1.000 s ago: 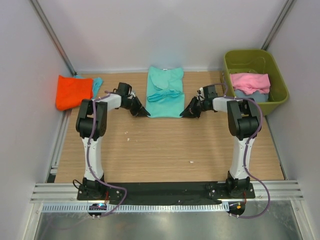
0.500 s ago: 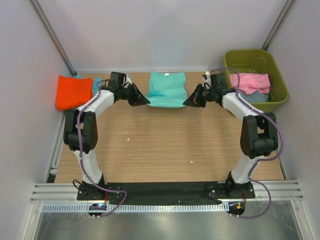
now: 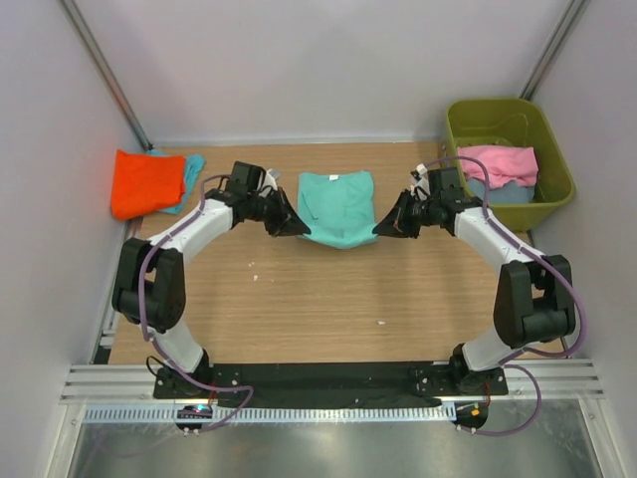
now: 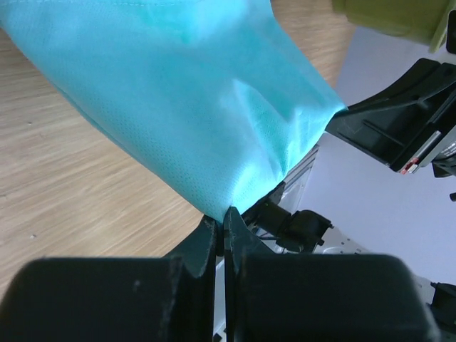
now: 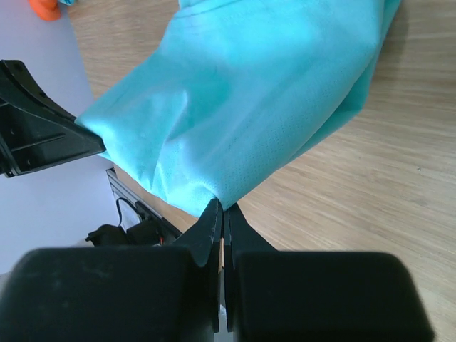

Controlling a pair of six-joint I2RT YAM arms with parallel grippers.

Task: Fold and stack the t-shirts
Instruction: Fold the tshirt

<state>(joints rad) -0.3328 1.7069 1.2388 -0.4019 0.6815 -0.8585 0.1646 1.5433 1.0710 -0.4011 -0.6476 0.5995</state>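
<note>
A teal t-shirt (image 3: 338, 206) hangs folded between my two grippers over the far middle of the table. My left gripper (image 3: 296, 225) is shut on its left corner; the left wrist view shows the cloth (image 4: 206, 107) pinched at the fingertips (image 4: 221, 217). My right gripper (image 3: 381, 227) is shut on the right corner; the right wrist view shows the cloth (image 5: 249, 100) pinched at the fingertips (image 5: 219, 208). An orange t-shirt (image 3: 145, 183) lies folded at the far left on another teal one (image 3: 189, 171). A pink t-shirt (image 3: 498, 164) lies on a pale blue one (image 3: 508, 191) in the bin.
An olive-green plastic bin (image 3: 510, 118) stands at the far right corner. White walls close the table at the back and sides. The wooden tabletop (image 3: 328, 299) lies in front of the shirt.
Both grippers carried the shirt's near edge up and a little back, then drew the folded shirt toward the near side. The shirt now looks somewhat shorter.
</note>
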